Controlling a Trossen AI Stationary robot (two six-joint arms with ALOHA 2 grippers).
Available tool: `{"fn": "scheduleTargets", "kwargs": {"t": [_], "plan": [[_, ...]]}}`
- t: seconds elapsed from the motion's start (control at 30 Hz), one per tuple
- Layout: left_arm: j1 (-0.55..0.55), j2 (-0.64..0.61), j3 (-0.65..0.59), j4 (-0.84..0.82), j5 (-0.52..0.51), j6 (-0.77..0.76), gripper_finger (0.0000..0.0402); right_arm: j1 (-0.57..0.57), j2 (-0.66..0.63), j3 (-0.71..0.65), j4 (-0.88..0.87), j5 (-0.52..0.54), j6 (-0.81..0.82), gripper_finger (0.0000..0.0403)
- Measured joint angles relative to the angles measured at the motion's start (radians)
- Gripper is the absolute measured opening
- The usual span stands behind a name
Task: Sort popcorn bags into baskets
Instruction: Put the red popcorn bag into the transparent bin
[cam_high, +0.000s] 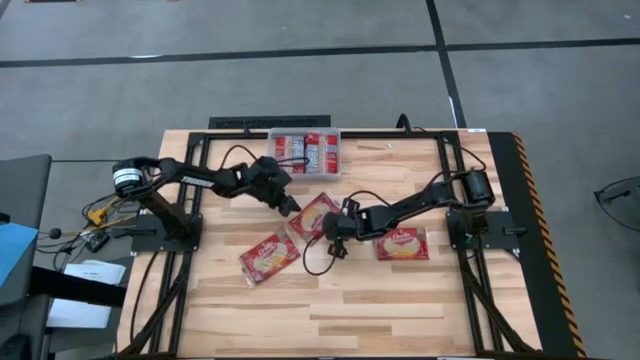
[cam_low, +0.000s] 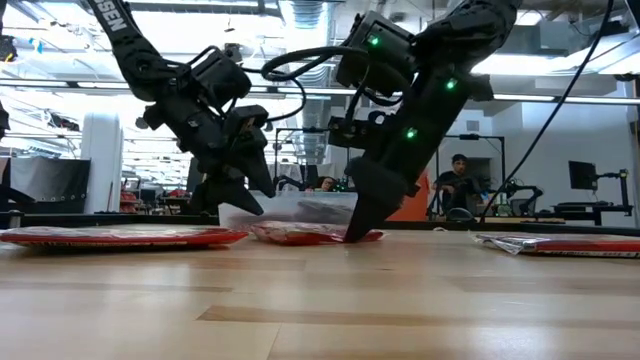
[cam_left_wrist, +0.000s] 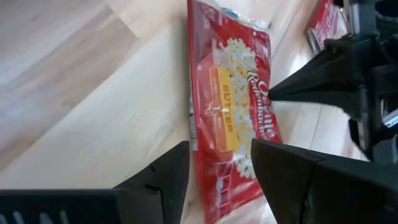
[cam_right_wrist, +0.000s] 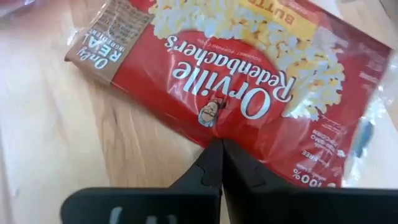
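Room: I see a grey floor around a pale wooden worktop (cam_high: 330, 310), with an open lab and a seated person far behind in the low view.
Tub: the clear plastic tub (cam_high: 338, 152) sits at the far edge, already holding several red popcorn packets (cam_high: 305, 152).
Loose bags: three large Orville Redenbacher's butter bags lie flat; one in the middle (cam_high: 314, 214), one nearer the left arm's side (cam_high: 268, 256), one on the right (cam_high: 402, 243).
Right gripper (cam_high: 327, 226): its jaws are clenched with nothing between them, tips pressed down on the edge of the middle bag (cam_right_wrist: 249, 81).
Left gripper (cam_high: 291, 205): jaws released, hovering just above the far end of the same bag (cam_left_wrist: 233, 118).
Key relation: the bag's long axis runs on from the left jaws, its end lying in their gap. I judge the left arm better placed to grip while the right pins.
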Motion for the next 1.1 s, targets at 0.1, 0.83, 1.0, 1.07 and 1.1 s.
{"fn": "scheduleTargets", "kwargs": {"t": [0.1,0.83,1.0,1.07,1.1], "plan": [[0.005,0.000,0.000,0.001,-0.008,0.010,0.0165,0.020,-0.030,-0.003,0.022,0.036,-0.018,0.0012],[-0.020,0.174,0.003,0.156,0.073,-0.132,0.0268,-0.021,0.047,0.011,0.112,-0.013,-0.015,0.0023],[-0.024,0.176,0.003,0.165,0.088,-0.140,0.0263,-0.038,0.085,0.042,0.143,-0.027,-0.057,0.0020],[-0.024,0.177,0.003,0.169,0.095,-0.142,0.0251,-0.046,0.089,0.056,0.138,-0.039,-0.075,0.0012],[-0.024,0.177,0.003,0.170,0.096,-0.150,0.0241,-0.048,0.088,0.065,0.130,-0.046,-0.078,0.0009]]}}
